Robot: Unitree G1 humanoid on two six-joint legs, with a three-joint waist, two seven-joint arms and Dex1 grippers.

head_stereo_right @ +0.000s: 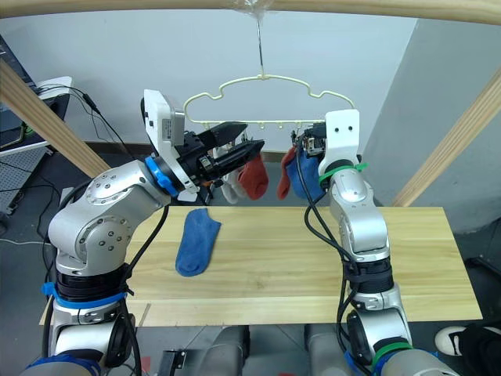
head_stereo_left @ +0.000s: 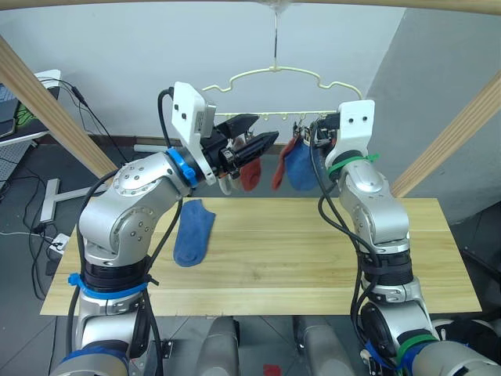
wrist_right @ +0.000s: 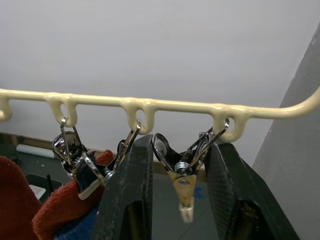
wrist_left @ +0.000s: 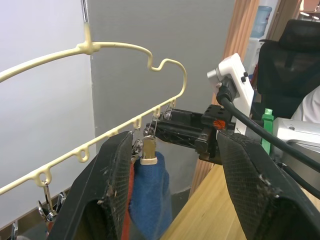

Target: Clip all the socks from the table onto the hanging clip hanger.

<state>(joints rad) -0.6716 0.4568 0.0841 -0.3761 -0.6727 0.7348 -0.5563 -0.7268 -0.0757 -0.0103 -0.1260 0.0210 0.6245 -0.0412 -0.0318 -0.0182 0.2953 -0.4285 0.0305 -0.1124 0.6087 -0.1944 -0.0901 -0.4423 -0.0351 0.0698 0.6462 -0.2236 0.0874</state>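
Note:
The pale yellow clip hanger (head_stereo_left: 274, 72) hangs by its hook over the far edge of the table (head_stereo_left: 313, 258). Two red socks (head_stereo_left: 250, 174), a blue sock (head_stereo_left: 301, 168) and a light grey sock (head_stereo_left: 226, 185) hang from its clips. Another blue sock (head_stereo_left: 193, 232) lies flat on the table's left part. My left gripper (head_stereo_left: 258, 135) is raised in front of the hanging red and grey socks, open and empty. Up at the hanger's right end, my right gripper (wrist_right: 180, 190) is open with a bare metal clip (wrist_right: 182, 175) hanging between its fingers (wrist_right: 127, 195).
Thick wooden frame poles slant up at the left (head_stereo_left: 47, 102) and right (head_stereo_left: 454, 133), joined by a beam across the top (head_stereo_left: 438, 6). Cables and a white stand (head_stereo_left: 51, 200) are on the floor at the left.

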